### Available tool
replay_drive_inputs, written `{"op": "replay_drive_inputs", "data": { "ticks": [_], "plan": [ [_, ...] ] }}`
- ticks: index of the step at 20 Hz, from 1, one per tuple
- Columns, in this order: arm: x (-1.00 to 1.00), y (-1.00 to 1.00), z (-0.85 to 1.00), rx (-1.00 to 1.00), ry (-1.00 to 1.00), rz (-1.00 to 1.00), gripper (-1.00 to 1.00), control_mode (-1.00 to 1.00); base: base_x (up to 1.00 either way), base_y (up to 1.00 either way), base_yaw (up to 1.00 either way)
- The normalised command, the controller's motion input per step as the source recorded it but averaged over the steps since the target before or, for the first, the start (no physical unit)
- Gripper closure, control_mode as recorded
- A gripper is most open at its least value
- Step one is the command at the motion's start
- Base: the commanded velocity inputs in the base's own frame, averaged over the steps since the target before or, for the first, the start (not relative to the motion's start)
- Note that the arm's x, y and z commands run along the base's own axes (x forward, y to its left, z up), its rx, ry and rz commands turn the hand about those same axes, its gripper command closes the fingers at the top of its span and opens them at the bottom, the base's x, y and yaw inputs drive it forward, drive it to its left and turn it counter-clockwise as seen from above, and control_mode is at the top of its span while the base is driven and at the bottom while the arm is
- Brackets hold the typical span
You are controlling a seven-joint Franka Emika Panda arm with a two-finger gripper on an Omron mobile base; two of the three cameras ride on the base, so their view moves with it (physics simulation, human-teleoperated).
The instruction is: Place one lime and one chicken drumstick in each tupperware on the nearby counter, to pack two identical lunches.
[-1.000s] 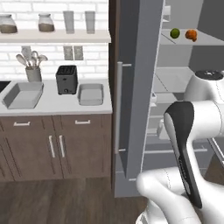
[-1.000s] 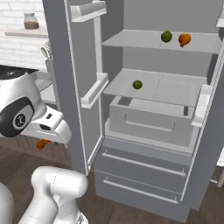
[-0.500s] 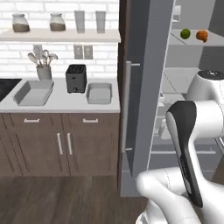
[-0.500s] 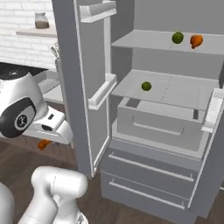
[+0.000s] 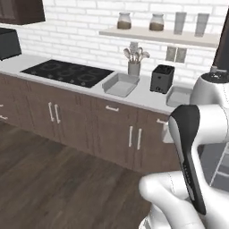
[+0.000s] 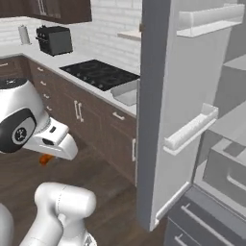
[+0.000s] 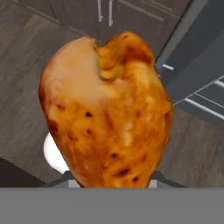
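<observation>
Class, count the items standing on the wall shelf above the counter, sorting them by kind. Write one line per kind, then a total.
Jars: 2
Glasses: 2
Total: 4

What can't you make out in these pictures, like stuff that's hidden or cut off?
- Gripper fingertips: hand view, covered by the chicken drumstick they hold.
- Right tupperware: left base view, partly behind the arm.
- Inside of the left tupperware: left base view, too small and shallow an angle to tell.
- Drumstick in the right base view: just an orange bit below the hand.
</observation>
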Motion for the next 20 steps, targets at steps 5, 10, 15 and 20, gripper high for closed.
{"op": "replay_drive_inputs", "data": {
  "ticks": [5,10,15,20],
  "plan": [
    [0.00,0.00,0.00,0.00,0.00,0.00,1.00,1.00,1.00,0.27,0.27],
    [0.00,0.00,0.00,0.00,0.00,0.00,1.00,1.00,1.00,0.15,-0.08],
    [0.00,0.00,0.00,0.00,0.00,0.00,1.00,1.00,0.93,0.46,-0.51],
    [0.00,0.00,0.00,0.00,0.00,0.00,1.00,1.00,0.56,0.81,-0.61]
  ]
}}
